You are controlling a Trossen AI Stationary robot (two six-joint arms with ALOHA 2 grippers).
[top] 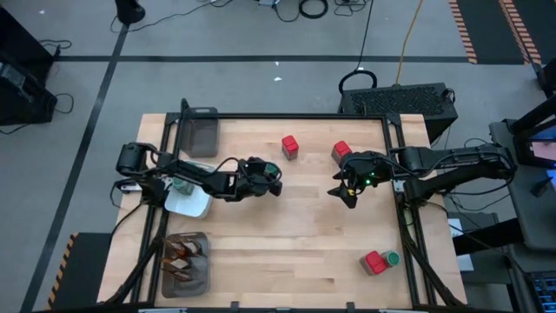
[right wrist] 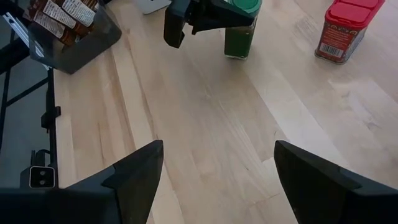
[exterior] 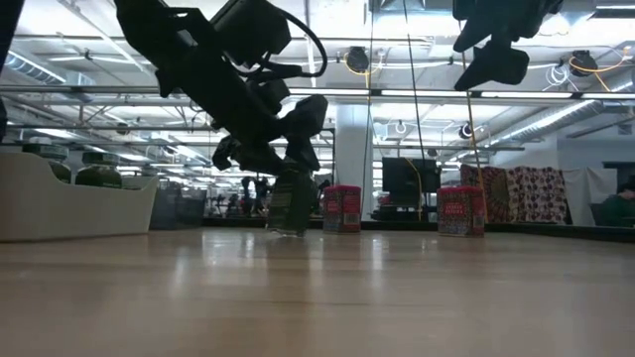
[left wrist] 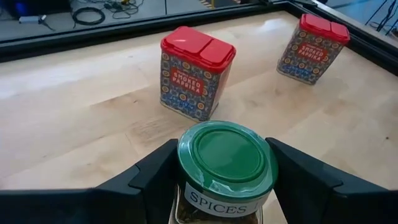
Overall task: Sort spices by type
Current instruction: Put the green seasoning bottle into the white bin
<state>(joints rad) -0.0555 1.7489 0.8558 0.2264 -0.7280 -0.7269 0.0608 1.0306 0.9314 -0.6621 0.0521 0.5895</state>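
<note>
My left gripper (top: 268, 178) is over the middle of the table, shut on a small jar with a green lid (left wrist: 227, 155) labelled SPICES. The right wrist view also shows this jar (right wrist: 239, 34). Two red boxes (top: 290, 146) (top: 341, 152) stand upright beyond it toward the far edge. A third red box (top: 373, 263) stands beside another green-lidded jar (top: 392, 258) near the right front corner. More green-lidded jars (top: 181, 184) sit in the white dish (top: 193, 205). Brown-orange sachets (top: 184, 256) lie in the near mesh tray. My right gripper (top: 343, 191) hangs open, high above the table's right half. My left gripper pinches the jar at its top, one finger (left wrist: 155, 177) on either side of the green lid (left wrist: 186, 155). The fingers come slanting down from the table's left. The jar stands upright, with its base (exterior: 288, 230) at table level; whether it rests there or hangs just clear, I cannot tell.
A second grey mesh tray (top: 201, 130) with nothing in it sits at the far left corner. A black rail (top: 287, 116) frames the table edges. Bare wood lies between the two grippers and across the near middle (top: 287, 252).
</note>
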